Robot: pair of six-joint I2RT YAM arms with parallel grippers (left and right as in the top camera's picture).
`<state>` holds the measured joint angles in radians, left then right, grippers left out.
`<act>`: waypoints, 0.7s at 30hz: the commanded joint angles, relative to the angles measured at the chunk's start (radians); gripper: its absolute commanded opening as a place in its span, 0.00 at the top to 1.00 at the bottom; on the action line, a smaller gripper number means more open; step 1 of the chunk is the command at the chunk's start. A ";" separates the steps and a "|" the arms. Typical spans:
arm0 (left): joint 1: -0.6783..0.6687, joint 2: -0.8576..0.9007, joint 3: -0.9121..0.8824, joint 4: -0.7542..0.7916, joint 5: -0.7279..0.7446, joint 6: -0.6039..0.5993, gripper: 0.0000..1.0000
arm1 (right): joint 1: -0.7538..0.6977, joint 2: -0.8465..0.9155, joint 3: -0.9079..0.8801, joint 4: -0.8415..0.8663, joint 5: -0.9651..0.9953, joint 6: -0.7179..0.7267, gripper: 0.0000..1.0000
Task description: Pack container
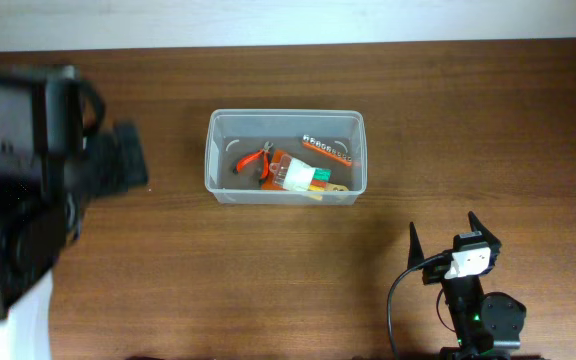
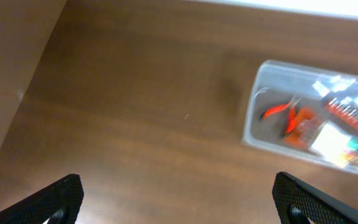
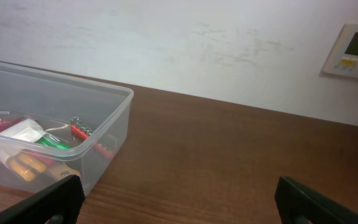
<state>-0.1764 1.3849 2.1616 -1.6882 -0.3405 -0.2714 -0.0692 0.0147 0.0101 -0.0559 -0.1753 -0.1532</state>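
Jaws spread wide on both, nothing held: left gripper (image 2: 182, 208) and right gripper (image 3: 179, 208) stand well clear of the container (image 1: 285, 113), probably because its load is already in. It sits ahead-right of the left gripper and ahead-left of the right. It is a clear, smooth plastic tub with rounded corners, holding red-handled pliers (image 1: 253, 160) and coloured packets (image 1: 300, 177).

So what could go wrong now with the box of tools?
The container looks like light plastic. If the wide-open left end effector reaches in, a finger might catch the rim and shove or tip it. The red pliers and strip of bits lie loose inside, so a hard bump could spill them. The right end effector is open too; both arms reaching in together might collide.
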 commanded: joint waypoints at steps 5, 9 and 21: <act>0.034 -0.302 -0.380 0.227 -0.037 0.011 0.01 | 0.002 -0.008 -0.005 -0.005 -0.013 0.011 0.01; 0.054 -0.500 -0.696 0.634 0.031 0.012 0.01 | 0.002 -0.008 -0.005 -0.005 -0.013 0.011 0.01; 0.069 -1.022 -1.611 1.463 0.110 0.011 0.01 | 0.002 -0.008 -0.005 -0.005 -0.013 0.011 0.01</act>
<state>-0.1226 0.4591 0.6643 -0.3008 -0.2565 -0.2687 -0.0692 0.0151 0.0101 -0.0559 -0.1757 -0.1532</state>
